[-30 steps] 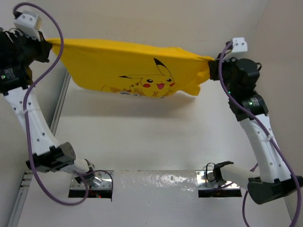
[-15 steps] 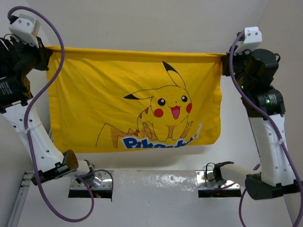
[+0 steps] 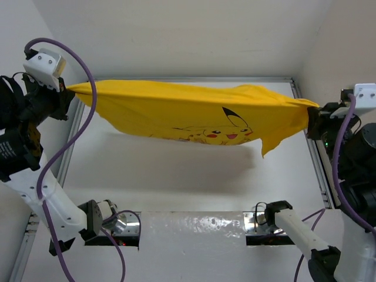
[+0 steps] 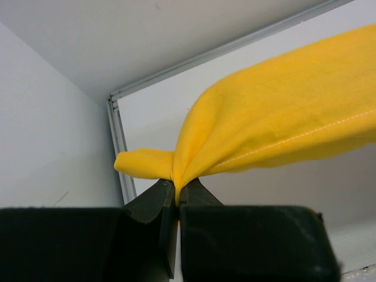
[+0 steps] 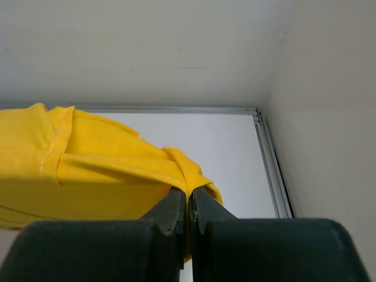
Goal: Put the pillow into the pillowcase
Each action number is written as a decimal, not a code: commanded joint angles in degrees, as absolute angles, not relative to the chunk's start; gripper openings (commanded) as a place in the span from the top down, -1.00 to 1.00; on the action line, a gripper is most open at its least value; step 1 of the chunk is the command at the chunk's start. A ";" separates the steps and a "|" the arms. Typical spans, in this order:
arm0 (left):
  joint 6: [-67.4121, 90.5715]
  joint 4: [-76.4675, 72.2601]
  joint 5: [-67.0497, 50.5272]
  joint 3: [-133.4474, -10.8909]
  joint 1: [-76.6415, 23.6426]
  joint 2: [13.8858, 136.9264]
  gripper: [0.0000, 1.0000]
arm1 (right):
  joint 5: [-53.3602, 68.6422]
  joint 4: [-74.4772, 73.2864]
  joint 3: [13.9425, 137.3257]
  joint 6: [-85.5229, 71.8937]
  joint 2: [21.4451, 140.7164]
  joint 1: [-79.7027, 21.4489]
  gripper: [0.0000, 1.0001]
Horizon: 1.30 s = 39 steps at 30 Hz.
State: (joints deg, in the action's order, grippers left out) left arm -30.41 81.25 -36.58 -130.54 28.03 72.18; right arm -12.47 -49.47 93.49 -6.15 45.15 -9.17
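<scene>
Pillowcase (image 3: 176, 108) swung flat, Pikachu print (image 3: 226, 130) overhead only, clamped corners (image 4: 144, 163) at wrists

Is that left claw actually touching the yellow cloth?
Touching. The left wrist view shows the left gripper pinched shut on a bunched corner of the pillowcase.
</scene>
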 commanded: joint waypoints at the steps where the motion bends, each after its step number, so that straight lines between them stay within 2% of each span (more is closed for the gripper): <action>1: -32.62 73.31 -30.49 -131.14 30.06 73.39 1.00 | -28.90 -48.34 94.57 -4.13 49.20 -7.47 1.00; 6: -25.60 59.61 -32.86 -123.15 29.97 75.05 1.00 | -30.85 -44.39 92.46 -3.43 58.07 -7.47 1.00; 9: -20.58 49.50 -32.88 -117.79 27.35 79.00 1.00 | -30.59 -42.89 97.01 -1.50 70.19 -7.29 1.00; 12: -20.39 42.29 -23.14 -112.08 18.59 84.78 1.00 | -30.41 -41.49 104.92 -0.44 86.00 -7.12 1.00; 15: -16.63 31.76 -20.75 -105.13 14.51 93.05 1.00 | -28.49 -40.43 117.12 -2.09 104.80 -5.46 1.00; 16: -15.57 27.90 -18.13 -105.47 14.50 100.30 1.00 | -24.74 -42.52 128.21 -3.50 110.33 -3.97 0.99; 17: -13.21 27.69 -15.76 -107.47 14.50 104.63 0.87 | -23.57 -41.84 131.45 -7.78 118.92 -3.00 0.82; 18: -12.92 28.99 -13.38 -111.41 14.59 109.81 0.33 | -22.95 -38.79 132.70 -9.56 121.79 -2.03 -0.20; 19: -13.88 35.27 -8.23 -122.76 14.68 120.74 0.13 | -23.03 -38.06 135.33 -11.93 124.43 -0.37 -0.65; 20: -14.06 39.68 -5.30 -129.48 15.03 125.81 0.01 | -24.42 -38.14 136.57 -17.26 128.19 -0.26 -0.97; 21: -13.98 47.47 -2.49 -143.12 15.55 134.39 -0.22 | -24.00 -39.54 137.89 -19.66 128.84 2.61 -0.98; 22: -13.19 49.72 -2.90 -147.87 17.47 136.65 -0.32 | -23.39 -39.99 137.12 -21.86 128.59 3.25 -0.98; 23: -12.92 50.35 -4.03 -148.88 18.45 136.58 -0.50 | -22.16 -39.73 135.20 -23.97 125.28 3.69 -0.98; 25: -12.05 41.87 -6.32 -135.41 21.08 128.12 -0.60 | -21.62 -34.56 125.10 -22.95 119.91 3.87 -0.98; 26: -11.69 37.49 -6.15 -129.61 21.62 124.66 -0.81 | -21.45 -32.89 121.68 -21.72 117.19 3.87 -0.98; 27: -11.95 31.96 -5.02 -121.20 22.06 119.23 -0.84 | -21.53 -32.09 118.07 -21.10 113.33 3.87 -0.98; 32: -14.50 36.55 -6.58 -115.15 22.24 111.46 -0.85 | -19.96 -41.21 114.97 -16.71 107.24 3.87 -0.98; 35: -16.17 37.09 -9.84 -104.79 22.94 104.26 -0.85 | -17.32 -43.42 105.24 -14.51 100.04 3.96 -0.98; 39: -20.38 37.70 -11.07 -88.21 23.47 94.07 -0.85 | -13.54 -39.91 86.19 -15.63 89.32 3.96 -0.98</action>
